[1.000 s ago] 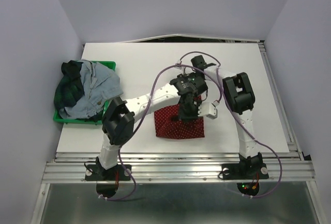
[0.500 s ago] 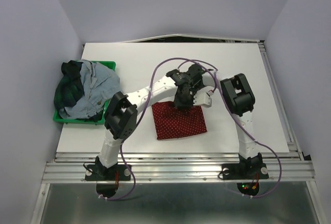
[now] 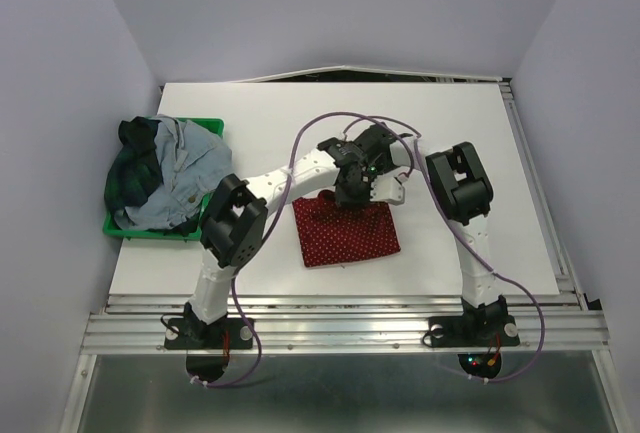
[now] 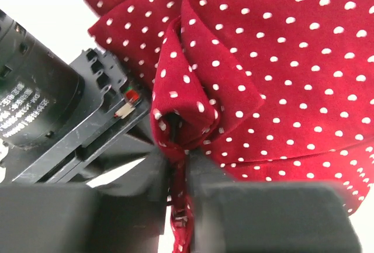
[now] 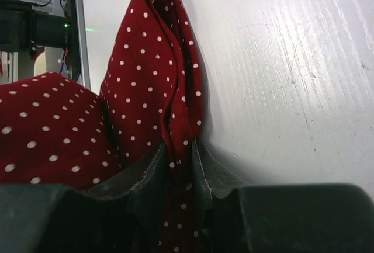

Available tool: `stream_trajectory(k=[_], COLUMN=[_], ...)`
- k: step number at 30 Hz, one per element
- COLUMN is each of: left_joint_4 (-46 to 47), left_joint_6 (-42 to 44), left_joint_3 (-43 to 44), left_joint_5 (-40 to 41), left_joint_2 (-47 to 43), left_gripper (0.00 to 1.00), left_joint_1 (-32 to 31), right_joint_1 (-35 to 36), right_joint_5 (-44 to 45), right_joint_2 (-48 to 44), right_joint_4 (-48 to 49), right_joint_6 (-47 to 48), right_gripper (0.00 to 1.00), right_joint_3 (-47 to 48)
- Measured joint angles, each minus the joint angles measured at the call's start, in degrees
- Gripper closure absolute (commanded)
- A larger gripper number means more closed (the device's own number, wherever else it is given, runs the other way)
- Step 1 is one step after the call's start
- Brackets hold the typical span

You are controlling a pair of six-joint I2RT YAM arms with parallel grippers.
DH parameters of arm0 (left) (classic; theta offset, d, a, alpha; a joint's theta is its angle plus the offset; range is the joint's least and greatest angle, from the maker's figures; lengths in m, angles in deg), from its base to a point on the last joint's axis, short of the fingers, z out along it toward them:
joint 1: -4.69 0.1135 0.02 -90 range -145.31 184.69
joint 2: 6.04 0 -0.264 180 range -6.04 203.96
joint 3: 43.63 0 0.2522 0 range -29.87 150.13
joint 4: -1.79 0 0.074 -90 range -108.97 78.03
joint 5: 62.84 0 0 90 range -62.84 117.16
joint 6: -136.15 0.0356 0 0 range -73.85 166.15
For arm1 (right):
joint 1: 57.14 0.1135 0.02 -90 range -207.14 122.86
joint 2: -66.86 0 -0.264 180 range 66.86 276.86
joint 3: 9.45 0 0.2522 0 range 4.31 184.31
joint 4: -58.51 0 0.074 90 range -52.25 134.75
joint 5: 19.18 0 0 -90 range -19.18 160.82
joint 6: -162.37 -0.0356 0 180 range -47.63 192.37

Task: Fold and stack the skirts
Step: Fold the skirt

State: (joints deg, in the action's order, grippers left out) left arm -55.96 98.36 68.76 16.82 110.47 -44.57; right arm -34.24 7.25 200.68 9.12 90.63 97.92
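Red dotted skirt [image 3: 346, 236]: left claw [image 4: 178, 168] opening, right claw [image 5: 180, 160] clamped on folded edge.

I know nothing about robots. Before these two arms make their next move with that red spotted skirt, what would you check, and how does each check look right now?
1. Grip of the left fingers on the dark red, white-dotted cloth skirt: easing, they are opening around a fold.
2. Grip of the right fingers on the same skirt: ok, its edge is pinched.
3. Held edge smooth: not ok, it puckers at both grippers.
4. Skirt fully on the white table: ok.
5. Other garments out of the way: ok, the dark green plaid skirt and pale grey-blue skirt lie heaped on the green plastic tray.
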Motion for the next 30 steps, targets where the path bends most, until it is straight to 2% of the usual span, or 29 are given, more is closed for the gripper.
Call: stream_trajectory(k=[1, 4, 5, 8, 13, 15, 16, 18, 19, 21, 22, 23, 27, 30], left_joint_4=[0.81, 2.54, 2.84, 3.87, 5.7, 7.06, 7.87, 9.46, 10.62, 12.92, 14.16, 15.5, 20.74, 24.13], left_joint_6=[-0.04, 0.07, 0.04, 0.5, -0.85, -2.58, -4.0, -6.4, -8.48, -11.98, -14.34, -16.7, -26.49, -32.89], left_joint_3=[-0.46, -0.79, -0.79, -0.79, 0.17, 0.68, 0.61, -0.74, -2.21, -6.51, -9.53, -12.46, -22.34, -29.7], left_joint_5=[0.33, 1.88, 2.19, 5.2, 7.21, 7.28, 7.15, 6.29, 5.57, 3.69, 2.58, 1.36, -2.8, -5.25], left_joint_2=[0.0, 0.0, -0.02, -0.68, -4.26, -6.71, -8.66, -12.22, -14.71, -20.04, -23.41, -26.21, -33.14, -36.59], left_gripper=[0.53, 0.49, 0.38, 0.22, 0.18, 0.12, 0.03, 0.01, 0.01, 0.01, 0.01, 0.01, 0.01, 0.01], left_joint_1=[0.28, 0.81, 0.94, 1.05, 2.14, 2.73, 3.15, 4.07, 4.61, 6.03, 7.06, 8.02, 11.82, 13.33], right_joint_1=[0.0, 0.02, 0.02, 0.0, 0.15, 0.39, 0.5, 0.5, 0.59, 0.37, 0.0, -0.37, -2.23, -4.35], right_joint_5=[0.02, 0.11, 0.15, 0.37, 1.49, 2.38, 2.95, 4.22, 5.42, 7.67, 9.09, 9.9, 13.68, 16.44], right_joint_2=[0.0, 0.02, 0.07, 0.17, 0.46, 0.61, 0.81, 0.94, 1.03, 1.27, 1.49, 1.57, 1.44, -0.57], right_joint_4=[-0.02, -0.22, -0.39, -0.66, -1.46, -2.03, -2.19, -2.71, -2.89, -2.69, -2.8, -2.71, -2.43, -2.34], right_joint_6=[-0.02, -0.11, -0.17, -0.39, -1.11, -1.79, -2.03, -3.02, -3.26, -4.09, -4.57, -4.79, -5.7, -6.08], right_gripper=[0.71, 0.71, 0.71, 0.71, 0.67, 0.64, 0.59, 0.56, 0.49, 0.42, 0.34, 0.31, 0.3, 0.36], right_joint_3=[0.02, 0.17, 0.35, 0.79, 1.86, 2.91, 3.89, 6.27, 7.93, 11.02, 13.05, 14.45, 19.12, 20.0])
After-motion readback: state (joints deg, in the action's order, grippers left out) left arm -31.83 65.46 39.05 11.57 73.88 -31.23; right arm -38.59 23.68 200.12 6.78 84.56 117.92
